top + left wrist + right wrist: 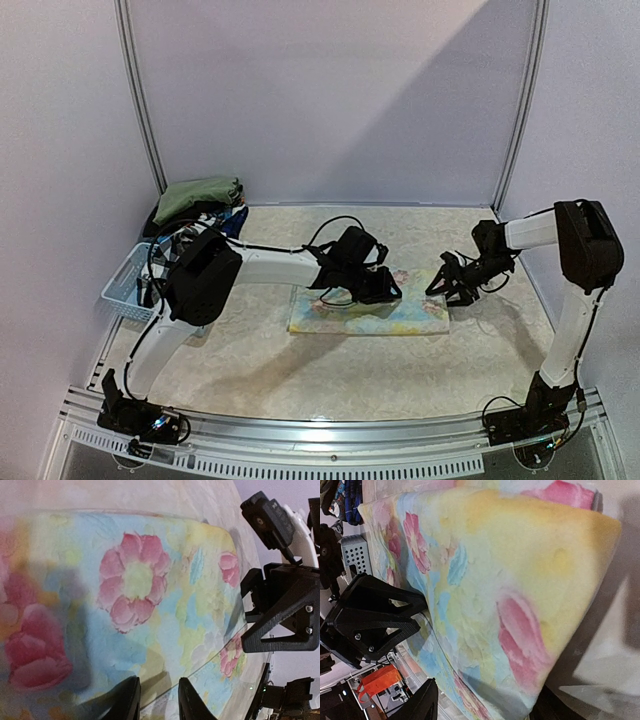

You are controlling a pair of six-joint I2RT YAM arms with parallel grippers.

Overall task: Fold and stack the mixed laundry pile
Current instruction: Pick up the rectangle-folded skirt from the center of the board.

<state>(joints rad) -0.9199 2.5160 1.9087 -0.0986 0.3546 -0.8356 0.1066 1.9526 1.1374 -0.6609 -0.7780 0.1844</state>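
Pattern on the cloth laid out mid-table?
The cloth has pink flowers on a pale yellow and light blue ground. It shows best in the left wrist view.

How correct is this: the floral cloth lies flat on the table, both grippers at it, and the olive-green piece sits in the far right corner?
One error: the olive-green piece sits in the far left corner, as the top external view shows. The rest holds.

Pale lilac wall panels (pixel 330 100) close the upper frame, joined by slim metal posts (pixel 140 100). A soft diagonal shadow crosses the upper right. Below lies a cream marbled table (pixel 300 370), edged by a metal rail (pixel 330 435).
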